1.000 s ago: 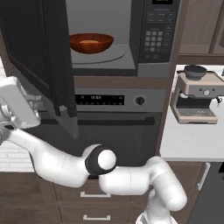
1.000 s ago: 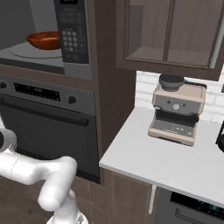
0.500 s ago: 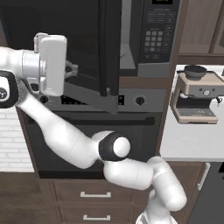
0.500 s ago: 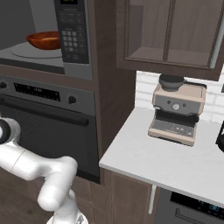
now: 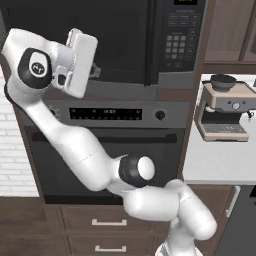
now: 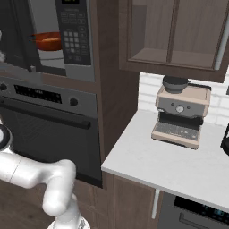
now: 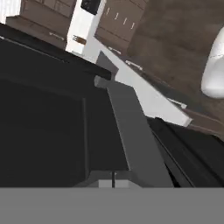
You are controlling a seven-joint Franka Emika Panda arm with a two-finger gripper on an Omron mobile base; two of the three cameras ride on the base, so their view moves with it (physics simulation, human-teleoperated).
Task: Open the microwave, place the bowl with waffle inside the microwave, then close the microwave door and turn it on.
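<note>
Taking the microwave (image 5: pixel 150 45) as landmark. Its door (image 5: pixel 115 40) is standing nearly closed across the cavity in the left base view, a dark glass panel reaching to just left of the keypad (image 5: pixel 182 42).

The white arm (image 5: pixel 75 145) is rising from below the oven (image 5: pixel 105 150) and bending up in front of the microwave's left half. The hand (image 7: pixel 113 179) is pressing flat against the door's glass, near its lower left part (seen from the hand camera, the fingertips are meeting together at the bottom of the view, with nothing between them). So the fingers are fully closed and gripping nothing, only leaning on the panel.

From the right base view the door (image 6: pixel 18 40) is showing as not quite shut: a gap is remaining between its edge and the microwave's keypad column (image 6: pixel 74 31). Through that gap the reddish-brown bowl (image 6: pixel 48 41) is sitting inside the cavity, on the pale turntable, just left of the keypad. The waffle cannot be made out from here.

Below the microwave, the oven's control strip and knob (image 5: pixel 160 115) are running across, with the long bar handle (image 6: pixel 49 116) beneath.

Right of the microwave, past the dark wood panel, a beige coffee machine (image 6: pixel 181 116) is standing on the white tabletop (image 6: pixel 165 165), well apart from the arm, under an open wooden cabinet (image 6: pixel 174 36).
</note>
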